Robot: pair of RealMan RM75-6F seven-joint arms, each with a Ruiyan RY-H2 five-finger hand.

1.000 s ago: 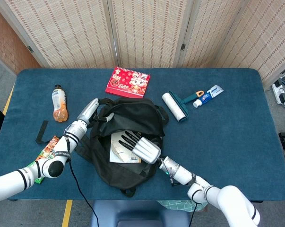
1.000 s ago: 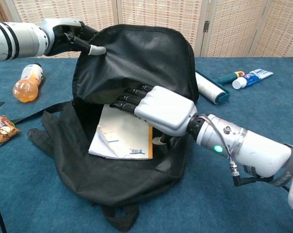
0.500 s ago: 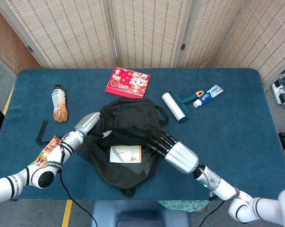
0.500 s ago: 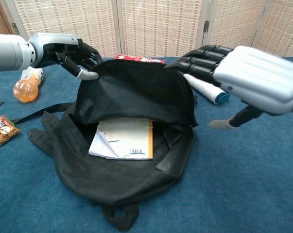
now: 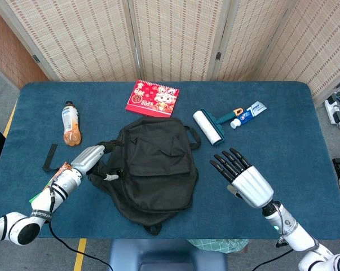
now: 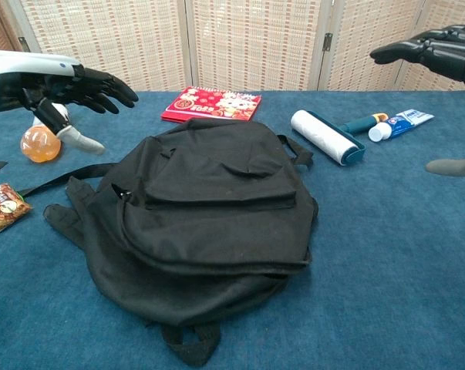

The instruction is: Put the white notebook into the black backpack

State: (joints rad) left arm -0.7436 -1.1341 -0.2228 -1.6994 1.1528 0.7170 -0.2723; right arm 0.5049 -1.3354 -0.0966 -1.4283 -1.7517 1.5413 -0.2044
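Black backpack is lying flat on the blue table w/ flap down; white notebook isn't showing in either view. Left hand is hovering just off the bag's left edge, fingers spread & holding nothing, tips pointing toward the bag. Right hand is hovering to the bag's right, well apart, fingers splayed, empty. Beyond the fingertips: red calendar, lint roller, toothpaste tube. Orange drink bottle & snack packet are lying near left hand.
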